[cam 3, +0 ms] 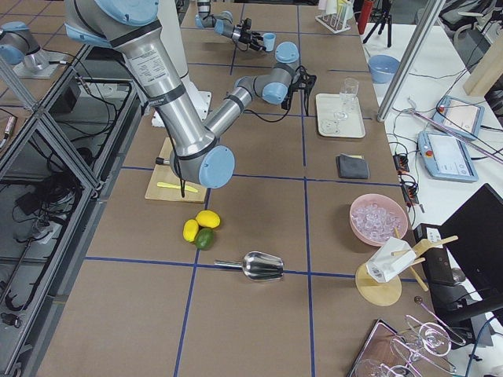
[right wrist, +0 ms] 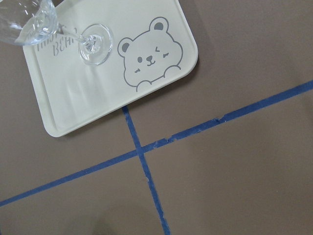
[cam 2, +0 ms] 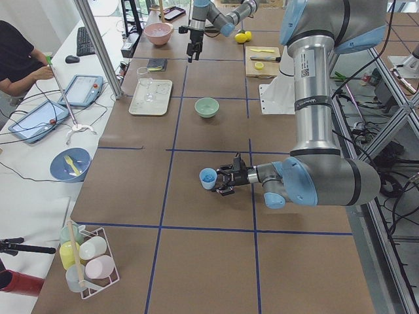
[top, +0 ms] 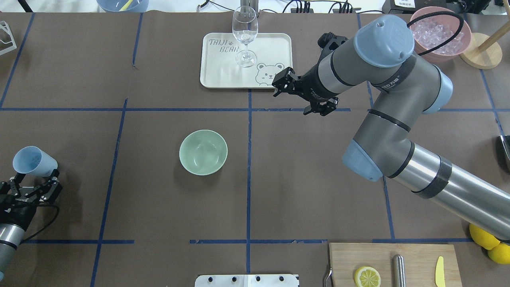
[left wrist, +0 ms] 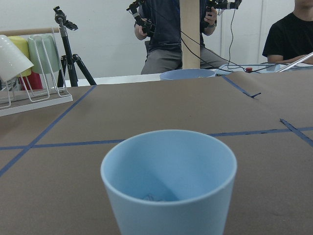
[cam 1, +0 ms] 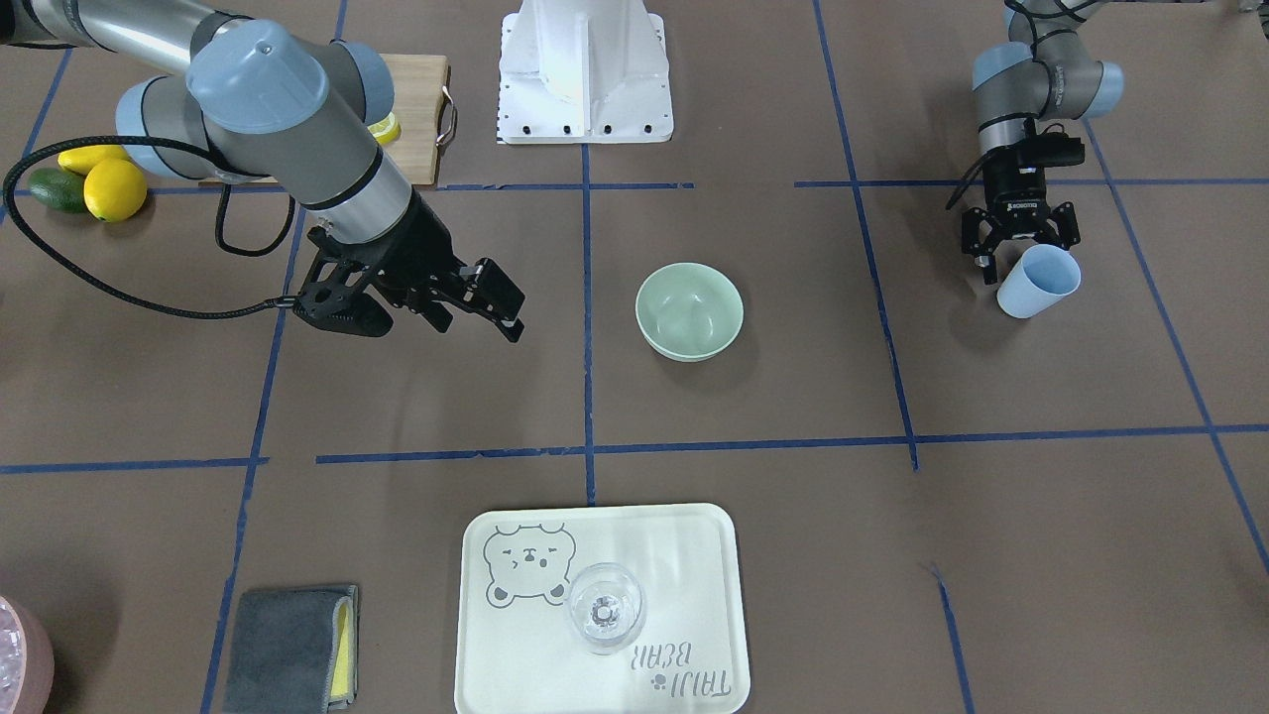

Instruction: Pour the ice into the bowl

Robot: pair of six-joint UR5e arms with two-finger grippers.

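Observation:
The pale mint-green bowl (top: 203, 152) stands upright near the table's middle; it also shows in the front view (cam 1: 689, 309). Its inside is glossy, and no ice lies in it. My left gripper (top: 35, 180) is open at a light blue cup (top: 34, 161) at the table's left edge, far from the bowl. In the left wrist view the cup (left wrist: 168, 181) is upright, with a small glassy bit (left wrist: 154, 197) low inside. My right gripper (top: 301, 97) is open and empty, above the table beside the tray.
A cream bear tray (top: 215, 75) with a wine glass (top: 244, 32) lies at the far side. A pink tub of ice cubes (top: 436, 34) stands far right. A cutting board (top: 394, 259), lemons (top: 484, 237), a metal scoop (cam 3: 259, 267) and a grey cloth (cam 1: 288, 650) lie around.

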